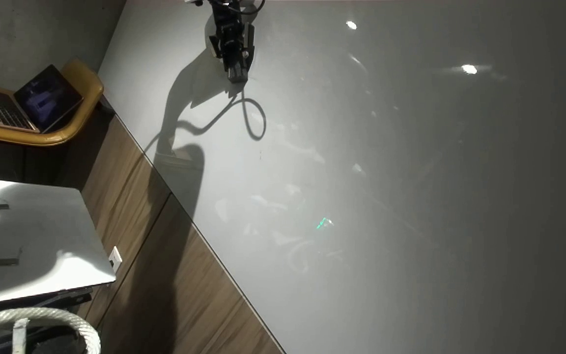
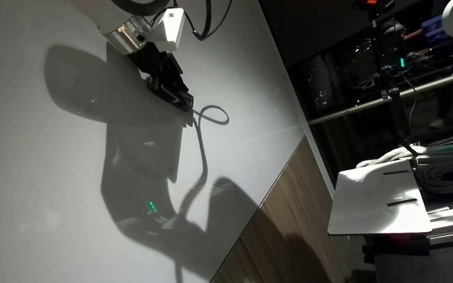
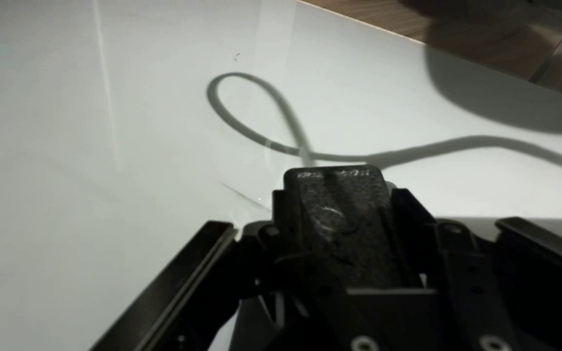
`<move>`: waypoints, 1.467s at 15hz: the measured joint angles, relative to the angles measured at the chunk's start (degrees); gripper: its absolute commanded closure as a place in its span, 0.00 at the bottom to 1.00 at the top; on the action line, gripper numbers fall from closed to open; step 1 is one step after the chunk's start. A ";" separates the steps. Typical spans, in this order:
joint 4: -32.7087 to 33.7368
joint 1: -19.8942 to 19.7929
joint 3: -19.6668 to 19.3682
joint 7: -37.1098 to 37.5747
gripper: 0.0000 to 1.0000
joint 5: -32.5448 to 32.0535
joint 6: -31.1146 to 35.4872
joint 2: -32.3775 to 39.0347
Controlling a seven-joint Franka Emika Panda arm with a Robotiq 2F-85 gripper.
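A glossy pale whiteboard (image 3: 115, 268) takes up much of all three views. The arm (image 2: 100, 13) comes in from the top edge of an exterior view and is cut off there. At its end the tool (image 3: 340, 195) is clenched on a black rectangular block (image 3: 344, 234), the fingers (image 3: 411, 219) lying along its long sides. The block sits between the fingertips and juts out past them. Its long axis runs in line with the fingers, and its free end (image 1: 237, 73) points away from the tool: up the wrist view, downward in an exterior view. The tool covers the block's rear part, and whether the free end touches the whiteboard is hard to tell. A small ring-shaped mark (image 3: 330, 218) shows on the block's face.
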 measured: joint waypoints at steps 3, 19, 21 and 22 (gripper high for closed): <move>-0.32 -0.95 -0.87 -0.19 0.72 -0.33 -0.26 -1.54; -0.94 -5.43 -1.98 6.11 0.72 10.09 3.91 -4.84; -1.03 -5.55 -1.98 6.31 0.72 10.47 4.17 -4.87; -1.06 -5.64 -1.98 6.35 0.72 10.70 4.26 -4.91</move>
